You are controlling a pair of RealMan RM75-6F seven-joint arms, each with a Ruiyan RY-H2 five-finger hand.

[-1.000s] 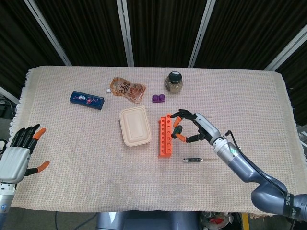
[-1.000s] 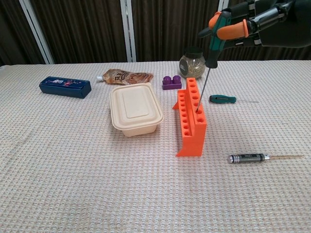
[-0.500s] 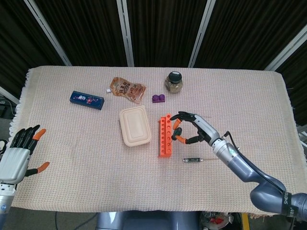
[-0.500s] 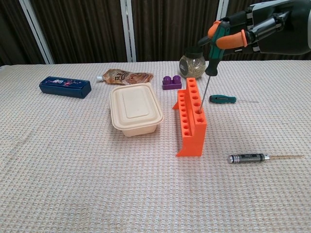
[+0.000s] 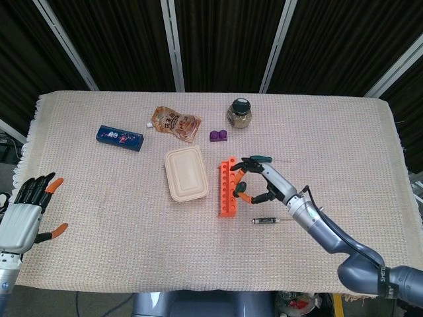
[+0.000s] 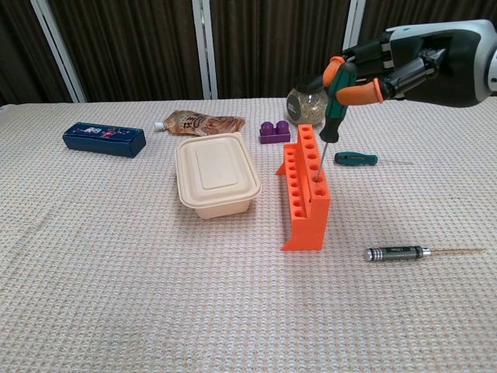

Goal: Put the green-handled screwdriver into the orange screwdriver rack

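Note:
My right hand [image 6: 404,66] pinches a green-handled screwdriver [image 6: 334,116] by its handle, nearly upright and tilted slightly. Its thin shaft runs down into a hole in the upper row of the orange rack [image 6: 305,194], near the rack's front end. In the head view the right hand [image 5: 263,185] hovers just right of the orange rack [image 5: 228,187] and hides most of the tool. A second green-handled screwdriver [image 6: 356,158] lies flat on the cloth to the right of the rack. My left hand [image 5: 25,211] stays at the table's left edge, fingers spread and holding nothing.
A beige lidded container [image 6: 216,180] sits directly left of the rack. A black-handled screwdriver [image 6: 397,252] lies to its front right. Along the back are a blue box [image 6: 104,139], a snack pouch [image 6: 203,122], a purple block [image 6: 273,132] and a jar [image 6: 305,101].
My right hand has come down with the screwdriver, and its shaft has sunk further into the rack hole. The left hand has not moved.

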